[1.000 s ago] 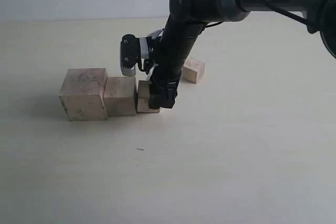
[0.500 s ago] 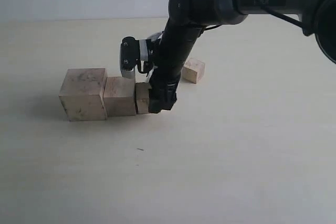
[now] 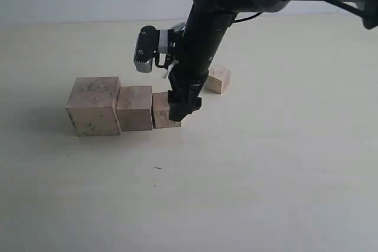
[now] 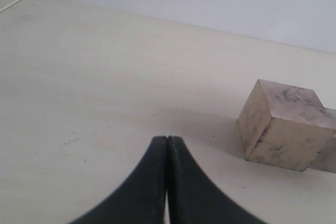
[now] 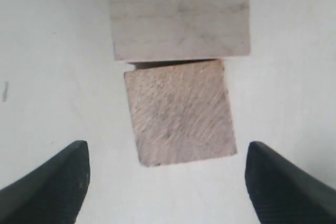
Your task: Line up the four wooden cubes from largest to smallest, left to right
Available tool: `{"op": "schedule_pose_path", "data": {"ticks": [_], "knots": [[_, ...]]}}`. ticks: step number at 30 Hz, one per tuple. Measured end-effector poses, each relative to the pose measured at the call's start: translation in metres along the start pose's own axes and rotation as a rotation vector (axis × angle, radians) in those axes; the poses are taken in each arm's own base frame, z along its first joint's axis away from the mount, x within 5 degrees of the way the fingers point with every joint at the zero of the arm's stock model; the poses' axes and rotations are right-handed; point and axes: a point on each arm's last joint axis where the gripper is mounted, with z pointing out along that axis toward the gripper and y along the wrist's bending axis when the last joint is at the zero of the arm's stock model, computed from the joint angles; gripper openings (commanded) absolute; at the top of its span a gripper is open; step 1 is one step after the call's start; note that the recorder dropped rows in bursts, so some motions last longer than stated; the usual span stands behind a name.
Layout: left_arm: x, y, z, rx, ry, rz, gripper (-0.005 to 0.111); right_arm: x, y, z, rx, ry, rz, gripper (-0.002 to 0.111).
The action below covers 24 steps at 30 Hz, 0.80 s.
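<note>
Three of the four wooden cubes stand in a row: the largest cube (image 3: 93, 105) with dark smudges, the second cube (image 3: 134, 108) against it, and the third cube (image 3: 163, 110) to its right. The smallest cube (image 3: 217, 78) sits apart, farther back and right. My right gripper (image 3: 184, 105) hangs open just right of the third cube. In the right wrist view the third cube (image 5: 180, 111) lies slightly turned against the second cube (image 5: 178, 14), free between the wide-apart fingers of that gripper (image 5: 167, 156). My left gripper (image 4: 167, 139) is shut and empty, away from the largest cube (image 4: 283, 124).
The pale tabletop (image 3: 266, 169) stretches bare in front and to the right of the row. The right arm (image 3: 204, 33) reaches down from the upper right, passing in front of the smallest cube. A wall edge runs along the back.
The right gripper slid the third cube left against the second, then opened and rose a little off it. The cube stays on the table.
</note>
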Motion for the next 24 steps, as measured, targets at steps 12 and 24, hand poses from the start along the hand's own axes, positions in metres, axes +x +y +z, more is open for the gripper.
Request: {"op": "schedule_pose_path", "data": {"ticks": [12, 24], "knots": [[0.0, 0.0, 0.0, 0.0, 0.0, 0.0, 0.0, 0.013, -0.01, -0.006, 0.113, 0.132, 0.1, 0.073], [0.0, 0.0, 0.0, 0.0, 0.0, 0.0, 0.0, 0.017, -0.017, 0.024, 0.13, 0.122, 0.134, 0.071]]}}
